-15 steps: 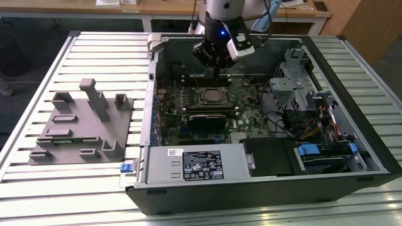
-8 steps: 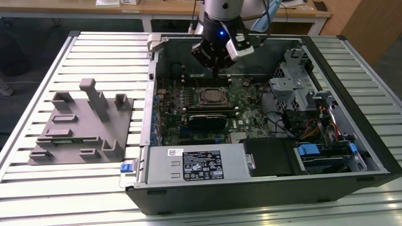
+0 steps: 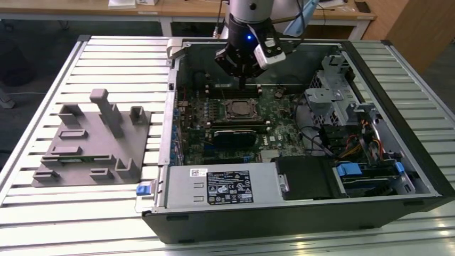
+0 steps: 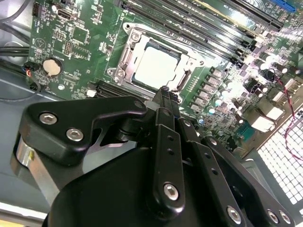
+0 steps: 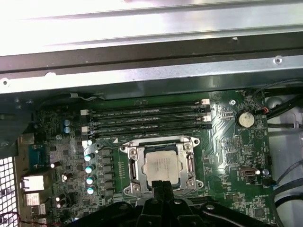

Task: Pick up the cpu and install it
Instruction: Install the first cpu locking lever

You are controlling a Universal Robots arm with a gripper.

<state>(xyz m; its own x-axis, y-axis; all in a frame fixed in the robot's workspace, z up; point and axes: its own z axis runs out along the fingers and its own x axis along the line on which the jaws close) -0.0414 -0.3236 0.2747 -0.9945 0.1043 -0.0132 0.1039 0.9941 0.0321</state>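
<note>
hovering above the open computer case (image 3: 370, 176), the tool (image 3: 245, 82) hangs over the motherboard (image 3: 277, 128) with its black fingers (image 4: 163, 101) drawn together into a narrow tip, nothing held between them. in both wrist views that tip points down just beside the near edge of the socket (image 5: 161, 165), apart from it. the cpu (image 5: 162, 166) already sits inside the socket's metal frame, its pale silvery face up and flat; in the second wrist view the cpu (image 4: 156, 66) lies just past the fingertips, framed on all sides by the socket (image 4: 124, 61). beyond the socket run the long memory slots (image 5: 147, 118), and a round coin battery (image 5: 245, 119) sits off to one side. in the exterior view a grey moulded fixture (image 3: 92, 138) rests on the slatted counter (image 3: 71, 213) at the exterior view's left, well apart from the tool.
</note>
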